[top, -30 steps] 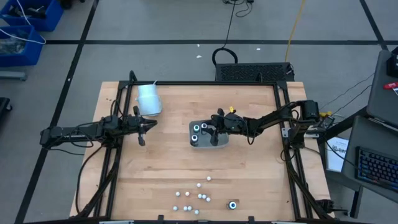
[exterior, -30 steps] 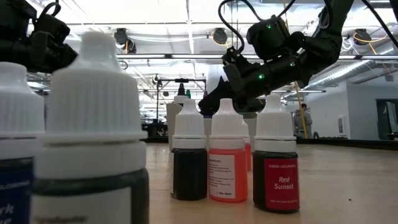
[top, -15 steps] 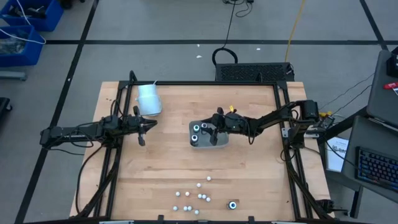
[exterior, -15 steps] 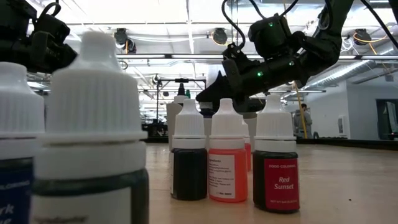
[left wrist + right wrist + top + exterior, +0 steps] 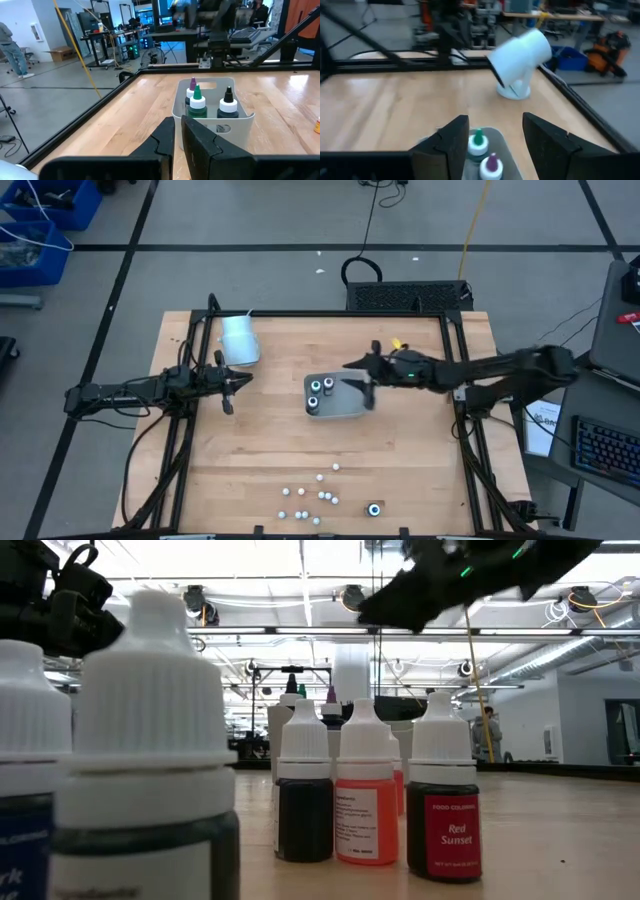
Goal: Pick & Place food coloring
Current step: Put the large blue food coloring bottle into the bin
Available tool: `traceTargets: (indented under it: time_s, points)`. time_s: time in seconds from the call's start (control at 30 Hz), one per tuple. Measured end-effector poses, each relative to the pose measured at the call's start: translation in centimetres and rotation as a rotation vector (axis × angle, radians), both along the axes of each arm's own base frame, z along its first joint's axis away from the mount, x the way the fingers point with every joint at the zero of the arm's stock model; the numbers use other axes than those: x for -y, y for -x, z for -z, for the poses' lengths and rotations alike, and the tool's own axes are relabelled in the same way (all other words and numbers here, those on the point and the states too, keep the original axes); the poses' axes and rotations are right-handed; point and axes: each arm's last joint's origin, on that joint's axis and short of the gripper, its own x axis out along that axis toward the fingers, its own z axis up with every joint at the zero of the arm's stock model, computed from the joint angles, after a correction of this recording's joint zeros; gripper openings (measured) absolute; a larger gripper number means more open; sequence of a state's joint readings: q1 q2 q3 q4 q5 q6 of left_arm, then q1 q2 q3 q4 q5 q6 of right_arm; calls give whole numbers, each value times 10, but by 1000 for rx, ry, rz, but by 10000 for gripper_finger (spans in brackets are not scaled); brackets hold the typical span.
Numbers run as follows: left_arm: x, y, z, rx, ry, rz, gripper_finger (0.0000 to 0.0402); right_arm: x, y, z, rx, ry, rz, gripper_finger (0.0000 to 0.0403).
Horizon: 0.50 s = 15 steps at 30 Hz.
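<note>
While it hangs empty: right claw (image 5: pixel 362 383) has jaws wide, nothing held
Just under it: tray (image 5: pixel 345 411) with bottles inside (image 5: pixel 321 388)
Well away, table's front: loose bottles (image 5: pixel 318 497)
Step, I'd guess: between drop-offs; next, draw back right and close, empty
Left claw (image 5: pixel 229 387): narrow, idle by cup (image 5: pixel 239 338)

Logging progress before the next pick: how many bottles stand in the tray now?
3, clustered at the end of the tray nearest the left arm: a purple-tipped bottle, a green-tipped bottle close beside it, and a black-tipped bottle slightly apart. Another could hide behind these.
</note>
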State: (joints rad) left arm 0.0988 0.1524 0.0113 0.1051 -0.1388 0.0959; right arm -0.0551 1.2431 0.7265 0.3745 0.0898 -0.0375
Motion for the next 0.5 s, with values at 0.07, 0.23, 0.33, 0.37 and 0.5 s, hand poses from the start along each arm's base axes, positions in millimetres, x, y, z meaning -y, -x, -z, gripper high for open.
traceTargets:
  time_s: [0.07,0.23,0.33,0.37,0.5]
  points:
    - [0,0,0,0,0,0,42,-7,17,-14,-3,16,-72,164]
    - [0,0,0,1,0,3,42,-16,54,-40,23,-19,-220,119]
    - [0,0,0,2,0,3,42,-19,70,-43,46,-40,-256,73]
    - [0,0,0,2,1,3,42,-20,74,-42,50,-49,-272,55]
    - [0,0,0,5,11,3,42,-22,90,-31,65,-79,-333,7]
